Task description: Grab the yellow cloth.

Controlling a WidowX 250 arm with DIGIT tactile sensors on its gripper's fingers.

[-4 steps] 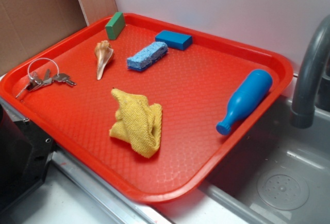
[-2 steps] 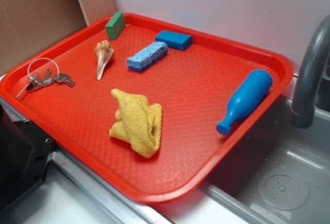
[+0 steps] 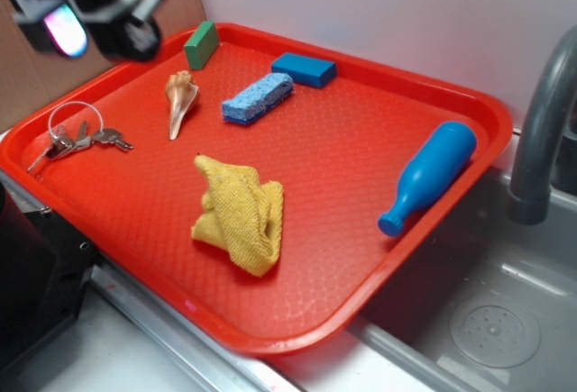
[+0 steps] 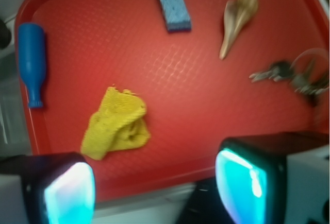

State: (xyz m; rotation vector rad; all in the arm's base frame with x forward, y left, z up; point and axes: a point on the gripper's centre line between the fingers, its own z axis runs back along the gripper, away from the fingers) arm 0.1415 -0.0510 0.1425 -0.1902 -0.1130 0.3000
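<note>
1. A red tray [image 3: 361, 153] sits beside a grey sink [image 3: 487, 320] with a dark faucet [image 3: 541, 131]; a pale wall stands behind.
2. The yellow cloth [image 3: 239, 214] lies bunched near the tray's middle, toward the near edge.
3. Around it, all well apart: a seashell [image 3: 179, 100], keys [image 3: 77, 140], blue sponge [image 3: 258, 97], blue block [image 3: 304, 68], green block [image 3: 201, 44] and blue bottle [image 3: 428, 176].
4. The gripper [image 4: 154, 180] hovers at far left, its fingers [image 4: 69, 193] spread wide, holding nothing.

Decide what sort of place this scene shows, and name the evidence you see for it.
Probably a kitchen-sink workstation, perhaps a toy or mock one: a grey faucet arches over a grey sink basin with a drain, and a red serving tray sits beside it holding a blue sponge.
</note>
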